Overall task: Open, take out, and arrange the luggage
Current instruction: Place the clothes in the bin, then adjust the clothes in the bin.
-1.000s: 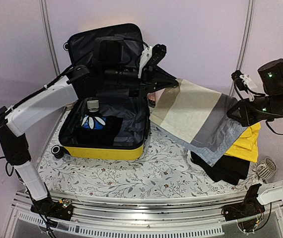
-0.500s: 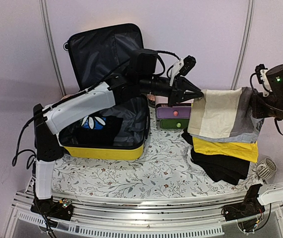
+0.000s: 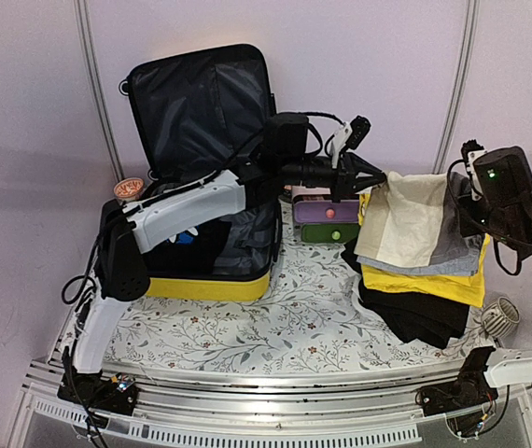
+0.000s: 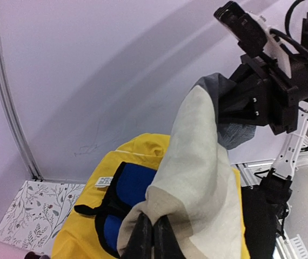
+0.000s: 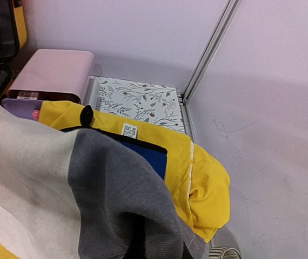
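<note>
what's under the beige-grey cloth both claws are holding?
A yellow garment with a blue, black-edged patch, lying on a black garment. How far the yellow one runs beneath the cloth is covered.

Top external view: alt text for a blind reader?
The left gripper and right gripper hold a beige-and-grey garment over a pile of yellow and black clothes, right of the open yellow luggage on the floral table.

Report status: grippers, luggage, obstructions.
Left gripper, right gripper both shut on cream-grey cloth, over clothes pile. Luggage open, items inside. Drawer box beside pile.
</note>
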Controlling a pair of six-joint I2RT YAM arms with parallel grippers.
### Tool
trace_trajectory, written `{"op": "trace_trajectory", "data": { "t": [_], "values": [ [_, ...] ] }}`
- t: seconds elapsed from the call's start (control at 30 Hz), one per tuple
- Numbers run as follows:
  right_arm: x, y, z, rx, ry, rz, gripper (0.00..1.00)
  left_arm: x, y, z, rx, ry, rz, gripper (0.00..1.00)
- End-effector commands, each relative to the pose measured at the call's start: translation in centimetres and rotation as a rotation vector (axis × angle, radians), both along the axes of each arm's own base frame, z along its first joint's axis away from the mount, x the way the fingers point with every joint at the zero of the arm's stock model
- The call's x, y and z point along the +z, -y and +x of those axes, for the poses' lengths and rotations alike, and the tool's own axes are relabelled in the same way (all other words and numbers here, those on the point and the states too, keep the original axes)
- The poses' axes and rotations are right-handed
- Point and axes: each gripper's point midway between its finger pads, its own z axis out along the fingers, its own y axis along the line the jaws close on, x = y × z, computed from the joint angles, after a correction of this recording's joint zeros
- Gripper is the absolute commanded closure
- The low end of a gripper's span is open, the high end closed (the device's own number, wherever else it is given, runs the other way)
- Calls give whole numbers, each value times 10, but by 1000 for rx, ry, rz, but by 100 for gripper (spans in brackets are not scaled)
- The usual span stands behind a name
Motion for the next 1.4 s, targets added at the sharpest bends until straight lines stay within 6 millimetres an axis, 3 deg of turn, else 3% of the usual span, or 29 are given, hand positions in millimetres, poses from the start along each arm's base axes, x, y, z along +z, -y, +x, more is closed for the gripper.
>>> {"op": "trace_trajectory", "data": {
  "t": [0.0, 0.2, 0.23, 0.27, 0.3, 0.33, 0.4, 0.47, 0.57, 0.63, 0.7, 0.8, 0.97, 1.0, 1.03, 1.07, 1.17, 1.27, 1.37],
  "values": [
    [8, 9, 30, -50, 128, -34, 97, -9, 9, 31, 73, 37, -81, 100],
    [-16, 47, 69, -168, 116, -132, 97, -30, 20, 64, 199, 58, -150, 100],
    [-20, 53, 74, -193, 105, -147, 86, -33, 22, 68, 210, 67, -158, 100],
    [-24, 56, 79, -205, 91, -156, 62, -35, 23, 71, 224, 75, -164, 100],
    [-27, 60, 82, -226, 80, -175, 35, -37, 23, 74, 237, 82, -169, 87],
    [-27, 63, 85, -250, 74, -193, 23, -37, 23, 76, 250, 87, -175, 73],
    [-27, 64, 90, -261, 57, -225, 21, -32, 20, 80, 277, 92, -186, 46],
    [-16, 66, 90, -265, 79, -222, 19, -23, 17, 80, 290, 109, -195, 27],
    [3, 67, 85, -263, 118, -213, 16, -5, 7, 78, 322, 131, -198, 18],
    [15, 72, 80, -279, 130, -229, 13, 18, -5, 73, 348, 151, -208, 9],
    [36, 76, 74, -292, 163, -224, 13, 28, -16, 70, 374, 159, -202, 6],
    [52, 61, 73, -190, 175, -154, 18, 36, -28, 62, 382, 154, -186, 3],
    [60, -47, 77, 379, 171, 178, 35, 51, -57, 53, 429, 78, -153, 2],
    [54, -70, 80, 468, 136, 257, 45, 51, -64, 55, 451, 48, -140, 2],
    [46, -117, 89, 626, 50, 483, 93, 43, -93, 63, 539, -72, -56, 2],
    [46, -125, 91, 650, 39, 539, 98, 55, -110, 63, 582, -111, -59, 2],
    [51, -138, 96, 751, 63, 676, 99, 48, -142, 63, 610, -184, -10, 2],
    [42, -127, 108, 771, 45, 851, 99, 32, -177, 62, 591, -234, 22, 2],
    [12, -106, 118, 710, -13, 1001, 99, 11, -219, 71, 656, -302, 46, 2]
  ]
}}
